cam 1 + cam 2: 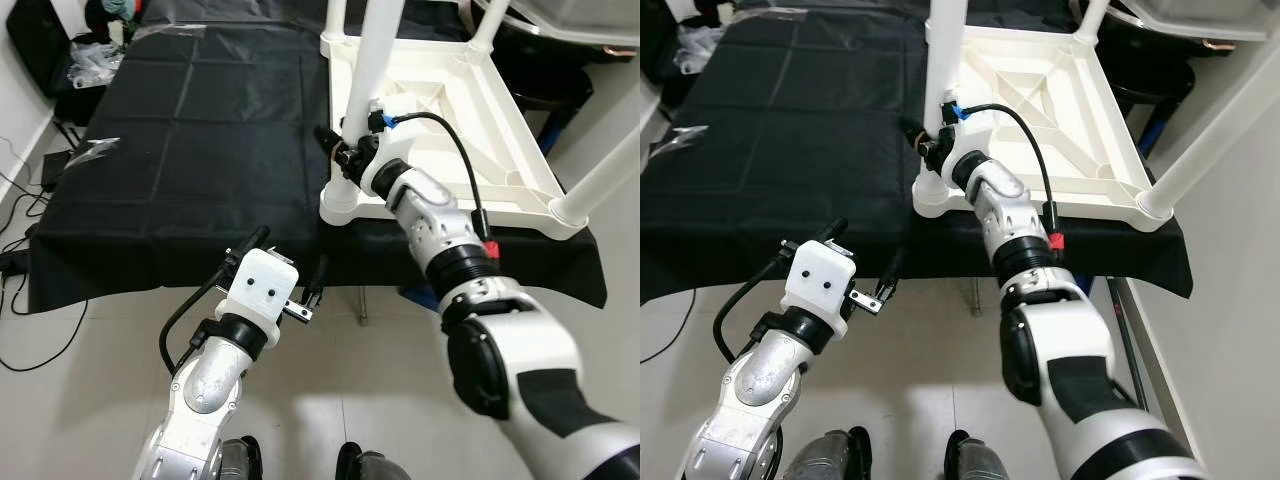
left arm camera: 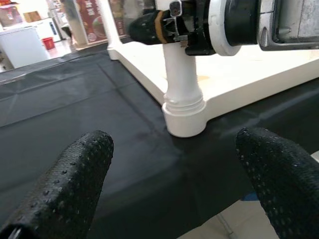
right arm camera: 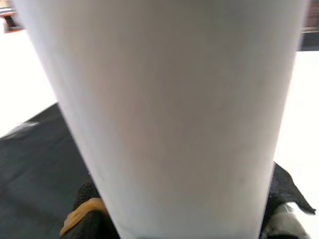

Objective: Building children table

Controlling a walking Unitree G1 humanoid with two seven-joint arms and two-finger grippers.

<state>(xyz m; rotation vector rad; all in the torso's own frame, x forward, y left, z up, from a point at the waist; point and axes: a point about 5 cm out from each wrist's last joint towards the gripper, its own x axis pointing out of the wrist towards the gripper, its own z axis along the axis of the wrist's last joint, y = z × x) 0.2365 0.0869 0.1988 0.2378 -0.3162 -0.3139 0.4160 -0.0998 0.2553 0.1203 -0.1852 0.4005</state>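
My left gripper [image 1: 290,268] is hovering off the near edge of the black-covered table [image 1: 190,150], its two stippled rubber fingers [image 2: 75,174] spread wide apart on nothing, aiming at the table's near edge where the white leg is seated.

Just beyond, the children table top [image 1: 450,110] is lying upside down on the right part of the black cloth, its near corner socket [image 1: 340,205] sitting close to the near edge. It is smooth, glossy white moulded plastic, a squarish tray shape with raised ribs crossing its underside and round collars at the corners. The cloth under it is matte black with fold creases in a grid.

My right gripper [image 1: 345,150] is reaching over that near corner and its fingers are clamped on the white leg [image 1: 368,60], one on either side of the tube. The leg is a plain round tube, slightly tapered, standing upright in the socket with its long axis running up and away from the top, leaning a little.

Farther back, other white legs [image 1: 600,180] are rising from the right and far corners, also pointing upward. Crumpled clear plastic wrap [image 1: 95,62] is lying beyond the far left corner.
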